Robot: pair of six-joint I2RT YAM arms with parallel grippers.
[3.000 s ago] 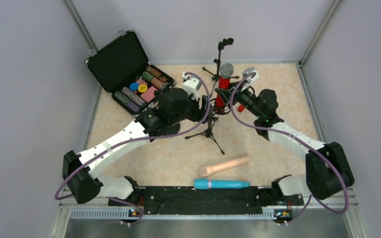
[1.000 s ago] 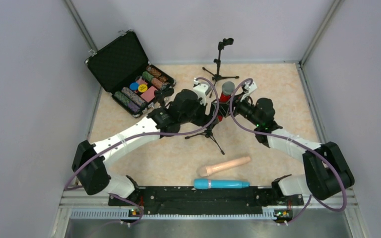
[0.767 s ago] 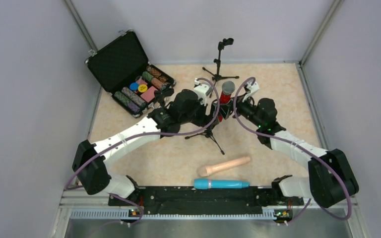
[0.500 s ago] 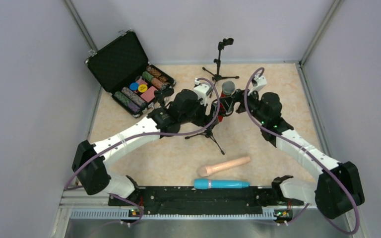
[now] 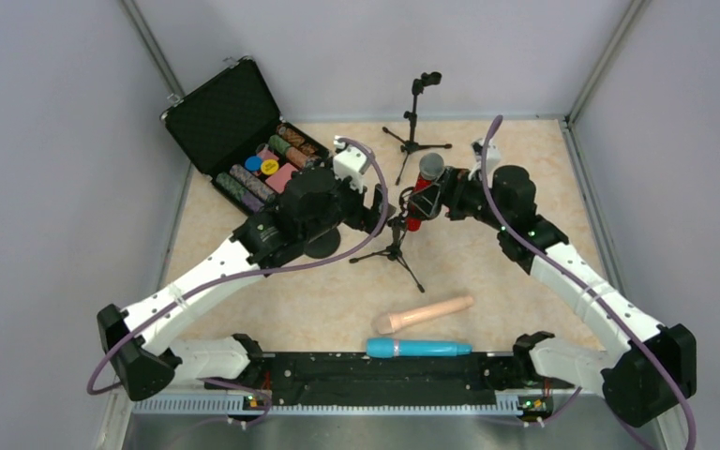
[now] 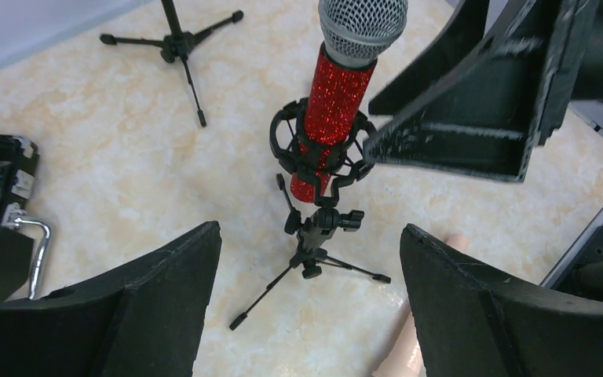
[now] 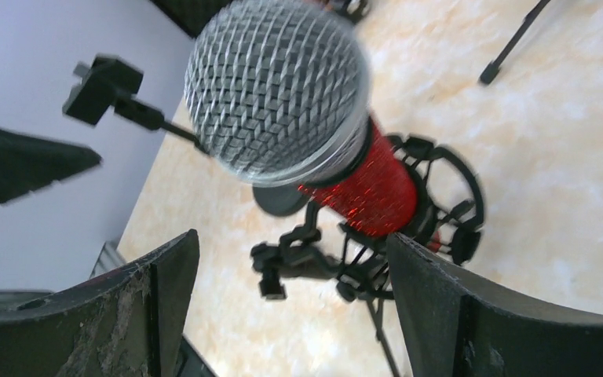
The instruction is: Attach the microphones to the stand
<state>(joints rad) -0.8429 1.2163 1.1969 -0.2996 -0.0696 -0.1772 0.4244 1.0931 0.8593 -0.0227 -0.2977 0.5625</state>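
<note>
Just now right gripper (image 7: 290, 239) let go — red mic (image 6: 336, 98) sits clipped in stand (image 6: 320, 224); left gripper (image 6: 310, 236) spread wide, empty too.

- Glittery red mic w/ silver mesh head (image 5: 421, 192) sits in clip of black tripod stand (image 5: 395, 248), mid-table.
- L gripper (image 5: 382, 208) just left of it, R gripper (image 5: 441, 197) just right.
- 2nd black tripod stand (image 5: 416, 117) at far centre.
- All-beige mic (image 5: 423, 313) and cyan-blue mic (image 5: 418, 348) lie near centre, apart; cyan nearer.
- Open black case w/ poker chips (image 5: 217, 112) far left.
</note>
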